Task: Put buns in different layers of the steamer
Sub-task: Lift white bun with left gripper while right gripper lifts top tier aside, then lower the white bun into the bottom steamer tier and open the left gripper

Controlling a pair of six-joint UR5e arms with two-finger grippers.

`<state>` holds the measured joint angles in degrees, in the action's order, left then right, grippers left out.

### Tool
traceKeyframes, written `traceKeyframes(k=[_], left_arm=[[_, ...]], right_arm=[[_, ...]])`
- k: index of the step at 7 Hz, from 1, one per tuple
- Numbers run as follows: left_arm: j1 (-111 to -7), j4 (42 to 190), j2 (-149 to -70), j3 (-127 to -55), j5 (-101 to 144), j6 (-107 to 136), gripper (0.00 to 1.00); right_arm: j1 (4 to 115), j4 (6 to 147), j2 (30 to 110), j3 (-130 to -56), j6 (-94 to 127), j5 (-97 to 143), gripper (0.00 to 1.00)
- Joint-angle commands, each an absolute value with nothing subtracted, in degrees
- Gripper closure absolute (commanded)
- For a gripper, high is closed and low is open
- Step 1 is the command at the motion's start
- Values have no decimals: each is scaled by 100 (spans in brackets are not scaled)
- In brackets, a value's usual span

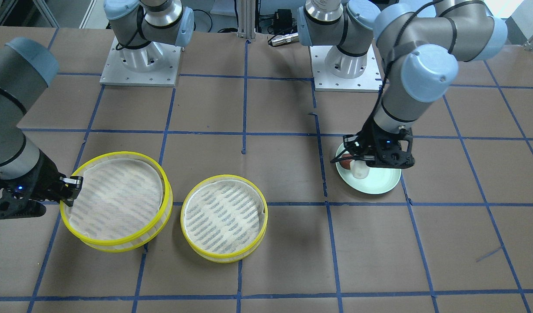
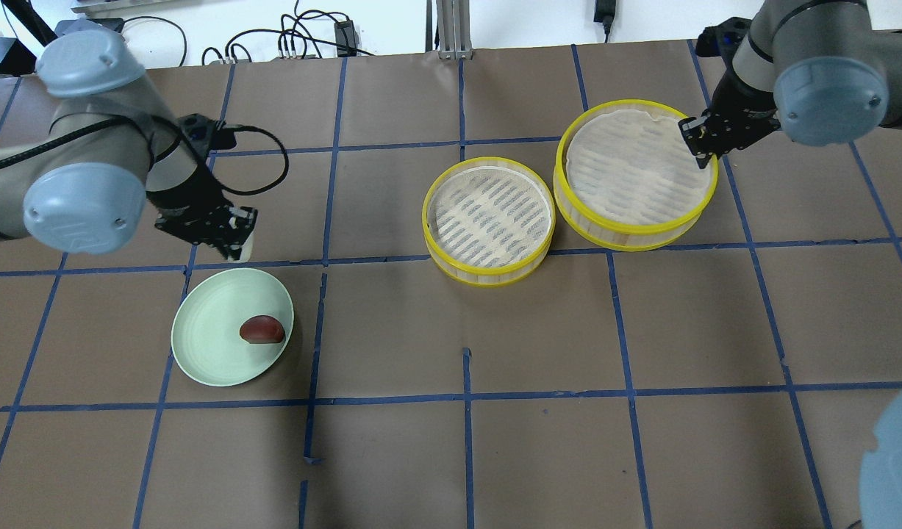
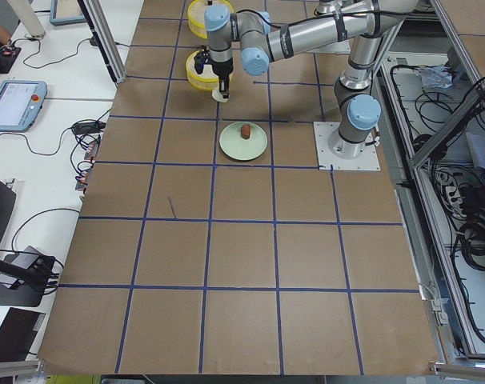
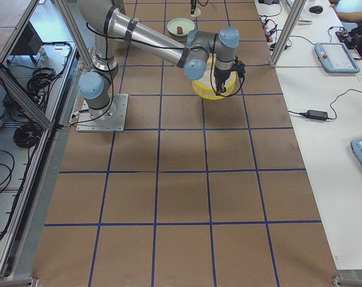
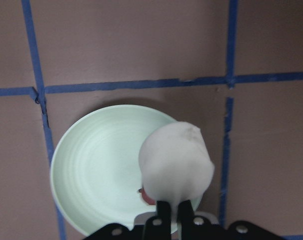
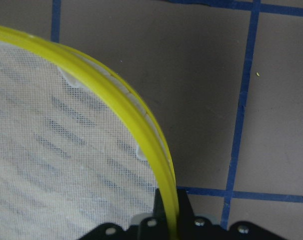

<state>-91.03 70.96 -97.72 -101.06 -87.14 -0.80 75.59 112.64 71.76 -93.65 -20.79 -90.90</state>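
Observation:
My left gripper point(image 2: 237, 246) is shut on the white bun point(image 5: 176, 165) and holds it above the pale green plate point(image 2: 208, 338). The white bun also shows in the front view point(image 1: 361, 171) under that gripper point(image 1: 370, 161). The reddish-brown bun point(image 2: 262, 330) lies on the plate. My right gripper point(image 2: 697, 141) is shut on the yellow rim of the larger steamer tray point(image 2: 631, 236). The rim runs between its fingers in the right wrist view point(image 6: 166, 200). The smaller steamer tray point(image 2: 487, 273) stands beside it. Both trays hold only their striped liners.
The brown table is marked with blue tape lines. Both arm bases point(image 1: 140, 65) stand at the robot's side of it. The larger tray is held in the air, clear of the smaller one. The plate point(image 1: 385, 182) lies about two grid squares from the smaller tray point(image 1: 225, 258).

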Motion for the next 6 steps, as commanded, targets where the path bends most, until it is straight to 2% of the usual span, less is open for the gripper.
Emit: traceKeyframes(k=[1, 3, 5, 6], left_arm=[[-9903, 5816, -10507, -9748, -7574, 937, 99], [-10447, 4470, -11308, -9747, -7286, 2005, 97], [-10740, 4324, -11636, -9738, -7365, 2259, 92], [-10740, 4324, -11637, -9747, -7400, 2267, 67]], right_arm=[[7453, 11285, 7093, -9395, -2241, -9123, 94], [7453, 11294, 7102, -9483, -2197, -9114, 94], [7453, 11303, 7102, -9545, -2162, -9097, 94], [7453, 11303, 7102, -9545, -2162, -9079, 94]])
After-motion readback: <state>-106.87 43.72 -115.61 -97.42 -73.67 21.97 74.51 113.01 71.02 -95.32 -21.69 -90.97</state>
